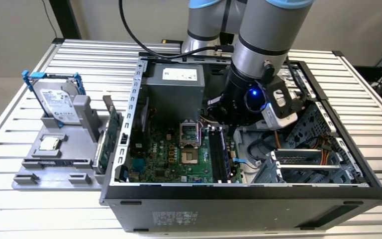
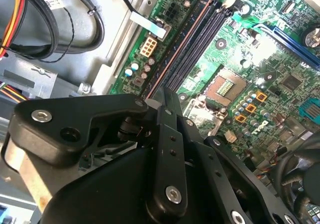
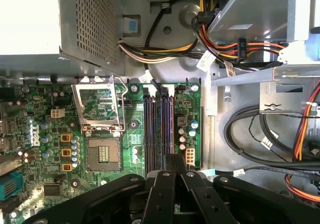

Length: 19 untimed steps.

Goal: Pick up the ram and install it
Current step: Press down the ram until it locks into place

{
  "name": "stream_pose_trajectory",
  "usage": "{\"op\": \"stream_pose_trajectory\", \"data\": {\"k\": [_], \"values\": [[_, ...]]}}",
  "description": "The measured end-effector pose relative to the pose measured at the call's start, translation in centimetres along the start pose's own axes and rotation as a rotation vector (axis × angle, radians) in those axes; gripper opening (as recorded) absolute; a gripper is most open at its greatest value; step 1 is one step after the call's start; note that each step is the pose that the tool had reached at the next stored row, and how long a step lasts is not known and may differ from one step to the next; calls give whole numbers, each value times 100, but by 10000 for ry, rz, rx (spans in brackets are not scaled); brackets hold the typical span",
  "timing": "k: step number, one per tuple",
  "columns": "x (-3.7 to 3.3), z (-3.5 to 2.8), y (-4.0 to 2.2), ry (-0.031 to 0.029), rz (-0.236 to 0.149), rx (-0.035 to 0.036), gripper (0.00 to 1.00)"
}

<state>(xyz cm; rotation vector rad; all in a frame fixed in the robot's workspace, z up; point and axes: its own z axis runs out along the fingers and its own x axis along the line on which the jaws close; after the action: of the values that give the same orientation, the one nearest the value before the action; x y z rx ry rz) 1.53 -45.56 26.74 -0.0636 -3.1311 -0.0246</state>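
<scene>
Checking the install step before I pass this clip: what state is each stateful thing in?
Black gripper: shut on the ram stick's end, as far as shows.
Long bluish-dark ram stick: edge-up along a memory slot; latching cannot be told.
Black computer case: lying flat, side open.
Silver processor socket: cover lifted, empty.
Silver hard drive in blue frame: upright, outside the case.

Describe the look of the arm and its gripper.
The silver-grey cylindrical arm has blue-capped joints, a black wrist with a glowing blue light, a black cable and a white-and-black camera module. The matte black gripper has jointed linkage bars fastened with silver screws.
</scene>
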Motion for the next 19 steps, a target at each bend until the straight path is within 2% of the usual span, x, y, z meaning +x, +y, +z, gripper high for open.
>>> {"op": "stream_pose_trajectory", "data": {"k": [2,4,19], "values": [[0,0,0,0,-53,1,0],[0,0,0,4,-265,3,0],[0,1,0,46,-2981,29,0]]}}
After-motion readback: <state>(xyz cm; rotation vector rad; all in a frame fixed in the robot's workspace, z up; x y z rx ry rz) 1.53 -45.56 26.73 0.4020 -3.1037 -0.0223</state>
